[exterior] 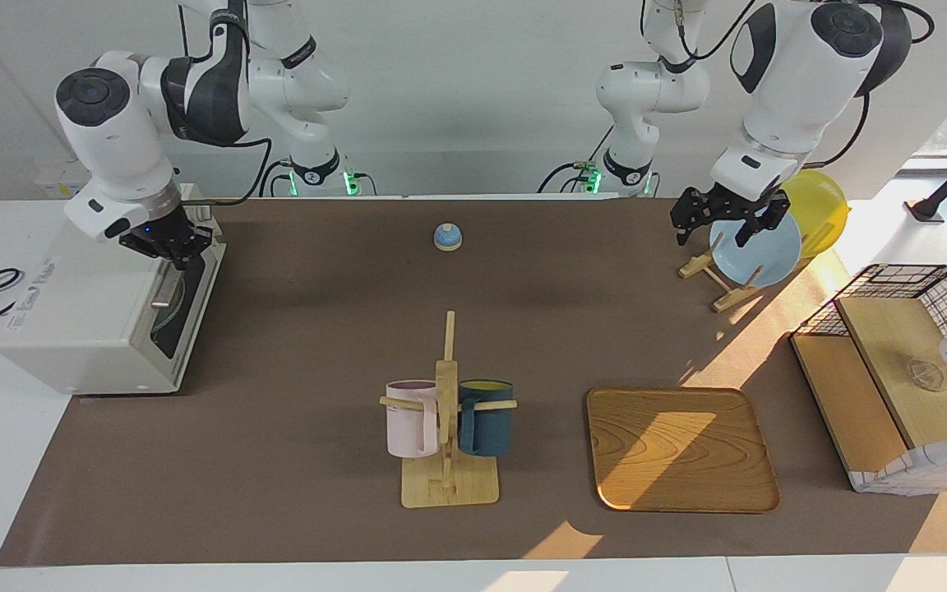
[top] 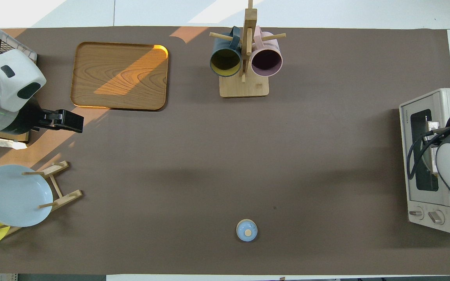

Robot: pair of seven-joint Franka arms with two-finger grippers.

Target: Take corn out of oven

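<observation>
The white oven (exterior: 87,329) stands at the right arm's end of the table, and its dark glass door looks closed. It also shows in the overhead view (top: 443,101). The corn is hidden from view. My right gripper (exterior: 176,247) is at the top of the oven door, by the silver bar handle (exterior: 166,288). In the overhead view the arm covers it. My left gripper (exterior: 716,233) is open and empty, up over the gap between the plate rack and the wooden tray at the left arm's end of the table. It also shows in the overhead view (top: 74,121).
A blue plate (exterior: 757,247) and a yellow plate (exterior: 820,205) stand in a wooden rack. A wooden tray (exterior: 679,448), a mug rack (exterior: 447,485) with a pink and a dark blue mug, a small blue bell (exterior: 447,237) and a wire-mesh wooden box (exterior: 893,386) are on the table.
</observation>
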